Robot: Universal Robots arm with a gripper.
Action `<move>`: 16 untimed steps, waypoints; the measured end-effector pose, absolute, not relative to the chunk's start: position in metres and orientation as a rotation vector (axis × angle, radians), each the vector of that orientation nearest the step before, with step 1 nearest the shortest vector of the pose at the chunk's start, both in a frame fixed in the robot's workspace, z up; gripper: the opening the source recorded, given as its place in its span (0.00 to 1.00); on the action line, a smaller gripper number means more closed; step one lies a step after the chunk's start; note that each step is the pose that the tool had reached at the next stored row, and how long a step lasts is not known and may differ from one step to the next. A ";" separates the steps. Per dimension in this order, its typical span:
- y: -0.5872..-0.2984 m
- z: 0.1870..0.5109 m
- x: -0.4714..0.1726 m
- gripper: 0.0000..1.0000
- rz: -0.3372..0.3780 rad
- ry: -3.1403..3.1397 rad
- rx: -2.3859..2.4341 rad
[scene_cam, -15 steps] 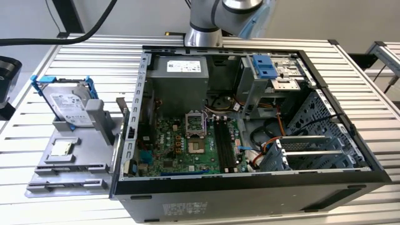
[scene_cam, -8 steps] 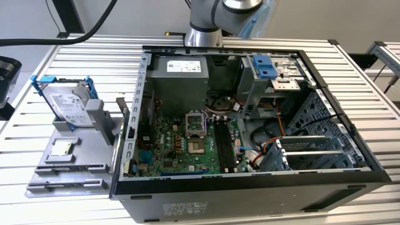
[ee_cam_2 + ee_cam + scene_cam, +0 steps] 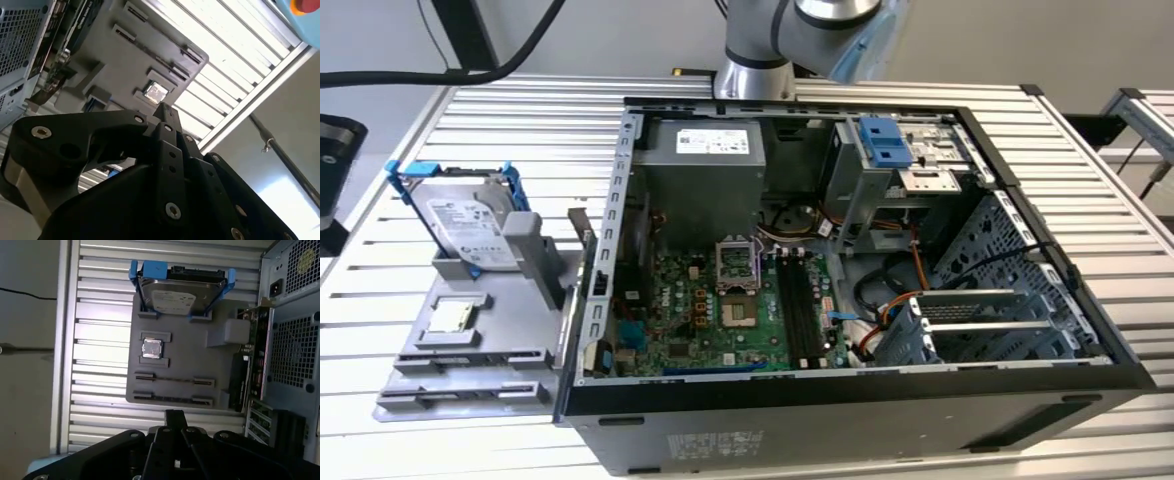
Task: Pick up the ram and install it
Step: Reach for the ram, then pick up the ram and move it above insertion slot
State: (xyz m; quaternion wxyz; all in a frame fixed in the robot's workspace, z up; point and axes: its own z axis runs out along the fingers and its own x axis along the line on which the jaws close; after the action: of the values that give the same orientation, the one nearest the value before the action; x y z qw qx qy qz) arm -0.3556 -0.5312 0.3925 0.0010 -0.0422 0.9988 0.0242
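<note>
Slatted table [image 3: 1067, 150] bears computer case [image 3: 854, 420], grey fixture [image 3: 467, 350].

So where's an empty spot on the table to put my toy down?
Bare slats of the table lie between the hard drive and the foot of the arm. A narrower bare strip runs between the computer case and the table's edge on the exterior view's right. Crowded: inside the case and on the gray holder beside it.

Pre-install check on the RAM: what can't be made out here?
Ram: grey holder slots edge-on in the first wrist view, tiny in the exterior view; no stick confirmable.
Memory slots: latches too small, exterior view.
Arm: cut by the exterior view's top edge.
Part of the holder: behind the gripper, second wrist view.
</note>
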 end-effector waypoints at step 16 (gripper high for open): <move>-0.531 0.392 -0.356 0.00 0.076 3.091 -0.587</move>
State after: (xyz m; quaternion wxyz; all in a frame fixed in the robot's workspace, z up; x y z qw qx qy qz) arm -0.3556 -0.5312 0.3925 -0.0026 -0.1865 0.9822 0.0241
